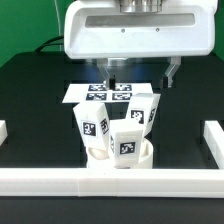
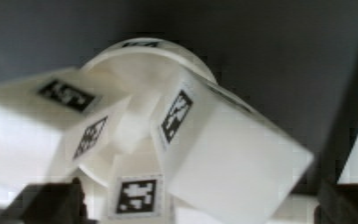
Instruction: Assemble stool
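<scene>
Exterior view, stool (image 1: 118, 137) below parted jaws, apart (upside down)

I see the white disc seat (image 1: 97, 156) lying flat. Three short blocky legs (image 1: 127, 143) with black-and-white tags stand in it, close together, tops tilting slightly apart.

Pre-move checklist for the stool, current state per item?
1. End effector open: ok.
2. Nothing held between its fingers: ok.
3. Three legs standing on the seat: ok.
4. Legs fully seated in their sockets: cannot tell, the joints are hidden.
5. End effector clear of the legs: ok in the exterior view.
6. Stool inside the front rail: ok.
</scene>
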`<action>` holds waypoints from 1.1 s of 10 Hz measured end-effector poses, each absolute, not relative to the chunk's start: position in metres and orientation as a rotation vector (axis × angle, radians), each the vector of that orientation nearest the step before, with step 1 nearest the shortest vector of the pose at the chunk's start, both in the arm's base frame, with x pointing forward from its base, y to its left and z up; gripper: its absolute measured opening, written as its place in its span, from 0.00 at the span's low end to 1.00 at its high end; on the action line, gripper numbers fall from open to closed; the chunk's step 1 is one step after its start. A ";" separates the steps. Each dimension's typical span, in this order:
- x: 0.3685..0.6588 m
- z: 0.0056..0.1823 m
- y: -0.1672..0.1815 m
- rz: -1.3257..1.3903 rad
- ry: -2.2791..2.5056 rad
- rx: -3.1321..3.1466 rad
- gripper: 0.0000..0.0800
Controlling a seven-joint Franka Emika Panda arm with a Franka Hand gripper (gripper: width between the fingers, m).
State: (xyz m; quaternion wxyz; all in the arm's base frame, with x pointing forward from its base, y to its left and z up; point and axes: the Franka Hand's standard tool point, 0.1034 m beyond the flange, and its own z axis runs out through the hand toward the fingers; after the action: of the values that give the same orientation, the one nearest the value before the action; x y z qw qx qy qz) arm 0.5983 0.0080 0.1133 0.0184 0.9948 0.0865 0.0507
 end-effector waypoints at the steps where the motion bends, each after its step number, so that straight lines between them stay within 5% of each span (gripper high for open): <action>1: 0.598 0.113 0.008 0.141 0.530 3.037 0.81; 7: 0.597 0.116 0.015 0.082 1.214 2.779 0.81; 11: 0.595 0.107 0.013 0.054 1.240 2.762 0.81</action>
State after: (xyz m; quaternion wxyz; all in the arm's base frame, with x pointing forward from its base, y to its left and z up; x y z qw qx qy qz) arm 0.5946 0.0133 0.1073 0.0566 0.9107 0.4087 0.0179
